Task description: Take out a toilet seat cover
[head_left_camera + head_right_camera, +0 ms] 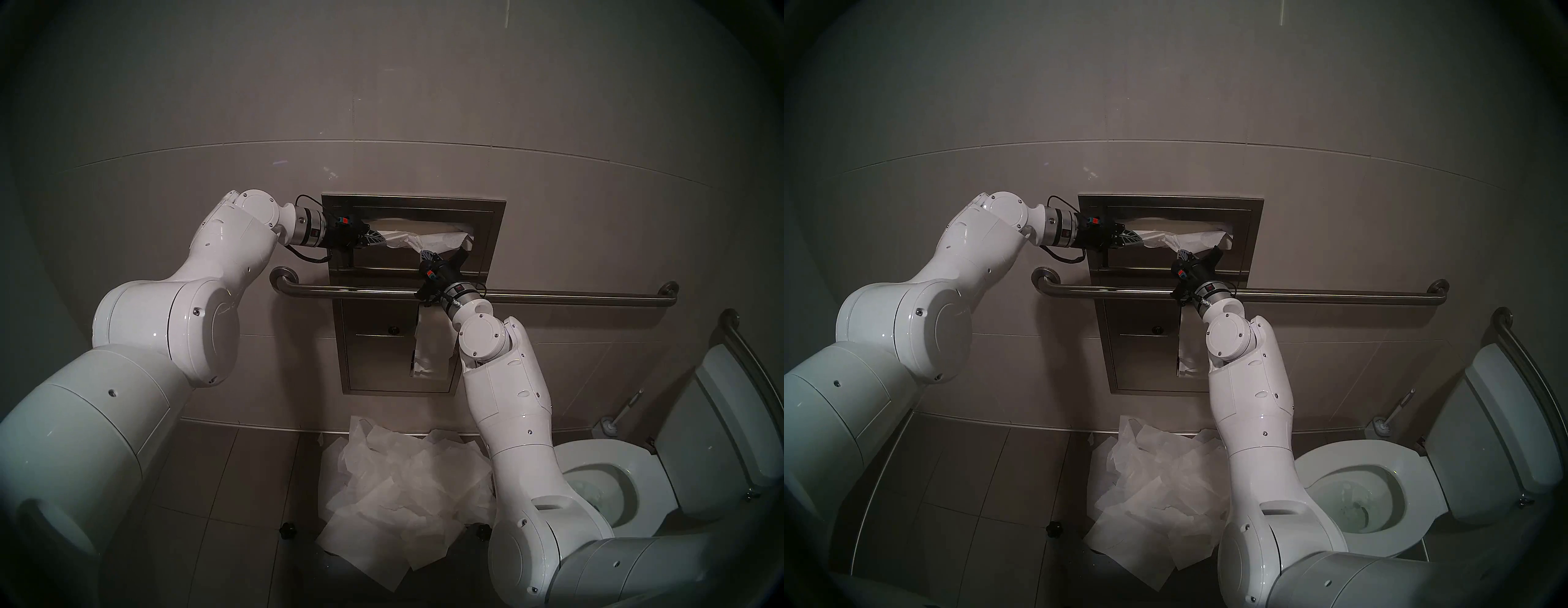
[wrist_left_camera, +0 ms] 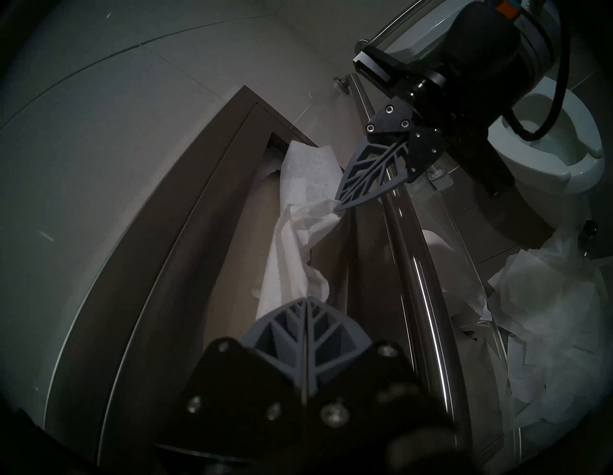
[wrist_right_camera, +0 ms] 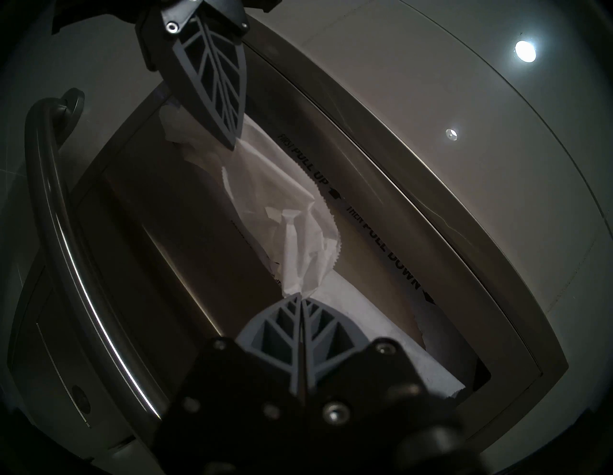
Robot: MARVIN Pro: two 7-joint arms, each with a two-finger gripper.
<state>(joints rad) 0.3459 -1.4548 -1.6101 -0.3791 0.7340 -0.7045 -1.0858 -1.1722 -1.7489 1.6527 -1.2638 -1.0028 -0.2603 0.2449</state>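
Note:
The toilet seat cover (image 1: 409,243) is a crinkled white tissue sheet hanging out of the slot of the steel wall dispenser (image 1: 488,229). My left gripper (image 1: 379,241) comes in from the left and is shut on the sheet's left end, seen close up in the left wrist view (image 2: 306,298). From below, my right gripper (image 1: 424,256) is shut on the sheet's lower edge near the middle (image 3: 300,297). The sheet (image 3: 298,238) is stretched and twisted between the two grippers, and its upper part still sits in the slot.
A steel grab bar (image 1: 551,295) crosses the wall just below the slot, with my right wrist over it. A toilet paper strip (image 1: 426,348) hangs from the lower panel. White sheets lie heaped on the floor (image 1: 403,488). The toilet (image 1: 615,479) and a brush (image 1: 611,424) stand at the right.

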